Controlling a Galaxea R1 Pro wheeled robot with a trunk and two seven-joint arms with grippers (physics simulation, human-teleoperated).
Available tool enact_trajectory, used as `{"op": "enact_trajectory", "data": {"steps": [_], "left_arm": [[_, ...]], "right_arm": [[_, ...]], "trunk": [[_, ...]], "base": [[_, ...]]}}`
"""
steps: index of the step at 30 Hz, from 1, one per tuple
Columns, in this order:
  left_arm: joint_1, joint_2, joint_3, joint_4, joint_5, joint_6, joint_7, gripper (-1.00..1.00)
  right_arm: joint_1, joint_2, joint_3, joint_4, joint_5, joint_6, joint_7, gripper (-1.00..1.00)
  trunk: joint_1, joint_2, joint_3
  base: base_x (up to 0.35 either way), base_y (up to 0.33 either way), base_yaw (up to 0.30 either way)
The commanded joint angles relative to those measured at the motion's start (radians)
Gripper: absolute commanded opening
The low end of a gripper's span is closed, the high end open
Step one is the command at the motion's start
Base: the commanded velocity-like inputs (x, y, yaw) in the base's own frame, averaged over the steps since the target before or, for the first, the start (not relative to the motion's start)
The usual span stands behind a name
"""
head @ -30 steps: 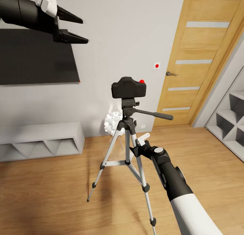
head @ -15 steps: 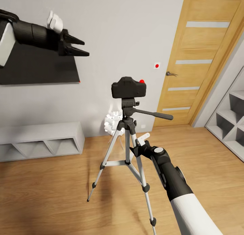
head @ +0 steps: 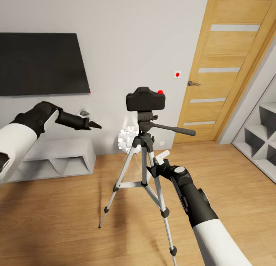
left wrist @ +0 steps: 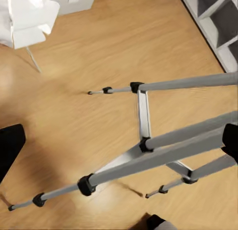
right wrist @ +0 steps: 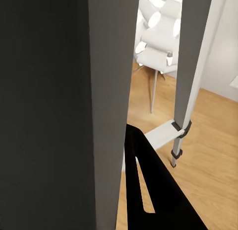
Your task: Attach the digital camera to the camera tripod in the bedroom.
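The bedroom has a light wood floor point(head: 57, 220) and a pale wall point(head: 134, 36). A tall wooden door point(head: 226, 66) with pale stripes stands on the right. Its handle point(head: 193, 83) is grey, and a small white switch with a red dot point(head: 177, 74) is on the wall beside it. A big black TV point(head: 40, 63) hangs on the wall at the left. Under it sits a low grey shelf unit point(head: 57, 158). More grey shelves point(head: 260, 139) stand at the far right.

The camera tripod point(head: 143, 174) stands on the floor in the middle of the room. Its three silver legs spread out, and its long black pan handle point(head: 174, 129) points to the right. The left wrist view looks down on the silver legs point(left wrist: 158, 145) and their dark joints. Behind the tripod is a white knobbly thing on thin legs point(head: 126, 140); I cannot tell what it is.

The digital camera point(head: 146, 99) sits on top of the tripod's head. It is black with a red button point(head: 160, 92) on top.

The left arm reaches in from the left side, in front of the shelf unit. The left gripper point(head: 92, 125) points toward the tripod but is well apart from it. Its fingers are wide apart, and they hold nothing.

The right arm comes up from the bottom right. The right gripper point(head: 153, 170) is at the upper part of the tripod's legs. The right wrist view shows a dark finger point(right wrist: 148, 190) just beside a leg point(right wrist: 191, 66), very close up. I cannot tell if this gripper is wide, narrow or holding the leg.
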Motion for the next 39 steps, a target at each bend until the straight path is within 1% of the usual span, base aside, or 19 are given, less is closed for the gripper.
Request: {"op": "enact_trajectory", "data": {"steps": [1,4,6,8,9,13,15,16,21,22,25,27,28,29,30,32,34,35,39], "left_arm": [[0.010,-0.005,-0.007,0.017,0.014,-0.007,0.031,1.00],[0.042,-0.025,-0.002,0.075,0.031,-0.057,0.127,1.00],[0.051,-0.031,0.000,0.101,0.054,-0.076,0.157,1.00],[0.057,-0.034,0.003,0.127,0.092,-0.090,0.177,1.00],[0.060,-0.036,0.005,0.154,0.144,-0.100,0.188,1.00],[0.076,-0.040,0.006,0.227,0.270,-0.118,0.195,1.00],[0.104,-0.041,0.006,0.262,0.335,-0.132,0.202,1.00],[0.164,-0.041,0.007,0.284,0.396,-0.152,0.209,1.00],[0.383,-0.040,0.009,0.307,0.559,-0.234,0.243,1.00],[0.467,-0.041,0.009,0.311,0.632,-0.280,0.267,1.00],[0.577,-0.044,0.008,0.315,0.733,-0.358,0.322,1.00],[0.650,-0.046,0.008,0.316,0.788,-0.418,0.370,1.00],[0.726,-0.047,0.007,0.316,0.829,-0.483,0.421,1.00],[0.764,-0.048,0.007,0.317,0.844,-0.518,0.448,1.00],[0.838,-0.048,0.006,0.317,0.865,-0.583,0.505,1.00],[0.901,-0.046,0.005,0.317,0.877,-0.640,0.569,1.00],[0.953,-0.048,0.004,0.318,0.886,-0.682,0.635,1.00],[0.997,-0.052,0.002,0.317,0.890,-0.709,0.702,1.00],[1.076,-0.075,0.000,0.317,0.890,-0.737,0.814,1.00]], "right_arm": [[0.000,0.001,-0.001,0.000,0.016,0.002,0.008,-1.00],[0.000,0.001,-0.001,0.002,0.016,0.002,0.008,-1.00],[0.000,0.001,-0.001,0.003,0.016,0.002,0.008,-1.00],[0.000,0.001,-0.001,0.004,0.016,0.002,0.008,-1.00],[0.000,0.001,-0.001,0.004,0.016,0.002,0.008,-1.00],[0.000,0.000,-0.001,0.004,0.017,0.002,0.008,-1.00],[0.000,0.000,-0.001,0.003,0.017,0.001,0.008,-1.00],[0.000,0.000,-0.001,0.003,0.017,0.001,0.008,-1.00],[0.000,0.000,-0.001,0.003,0.017,0.001,0.009,-1.00],[0.000,-0.001,-0.001,0.003,0.017,0.001,0.009,-1.00],[0.000,-0.001,-0.002,0.003,0.017,0.001,0.009,-1.00],[0.000,-0.001,-0.002,0.003,0.017,0.001,0.009,-1.00],[0.000,-0.001,-0.002,0.003,0.017,0.001,0.009,-1.00],[0.000,-0.001,-0.002,0.003,0.017,0.001,0.009,-1.00],[0.000,-0.001,-0.001,0.003,0.018,0.001,0.009,-1.00],[0.000,-0.001,-0.001,0.003,0.017,0.001,0.009,-1.00],[0.000,-0.001,-0.001,0.003,0.017,0.002,0.009,-1.00],[0.000,0.000,-0.001,0.003,0.016,0.002,0.009,-1.00],[0.000,0.000,-0.001,0.003,0.016,0.002,0.009,-1.00]], "trunk": [[0.001,-0.002,-0.002],[0.001,-0.002,-0.002],[0.001,-0.002,-0.002],[0.001,-0.002,-0.002],[0.001,-0.002,-0.002],[0.001,-0.002,-0.002],[0.001,-0.002,-0.002],[0.001,-0.002,-0.002],[0.001,-0.002,-0.002],[0.001,-0.002,-0.002],[0.001,-0.002,-0.002],[0.001,-0.002,-0.002],[0.001,-0.002,-0.002],[0.001,-0.002,-0.002],[0.001,-0.002,-0.002],[0.001,-0.002,-0.002],[0.001,-0.002,-0.002],[0.001,-0.002,-0.002],[0.001,-0.002,-0.002]], "base": [[0.000,0.000,0.000],[0.000,0.000,0.000],[0.000,0.000,0.000],[0.000,0.000,0.000],[0.000,0.000,0.000],[0.000,0.000,0.000],[0.000,0.000,0.000],[0.000,0.000,0.000],[0.000,0.000,0.000],[0.000,0.000,0.000],[0.000,0.000,0.000],[0.000,0.000,0.000],[0.000,0.000,0.000],[0.000,0.000,0.000],[0.000,0.000,0.000],[0.000,0.000,0.000],[0.000,0.000,0.000],[0.000,0.000,0.000],[0.000,0.000,0.000]]}}
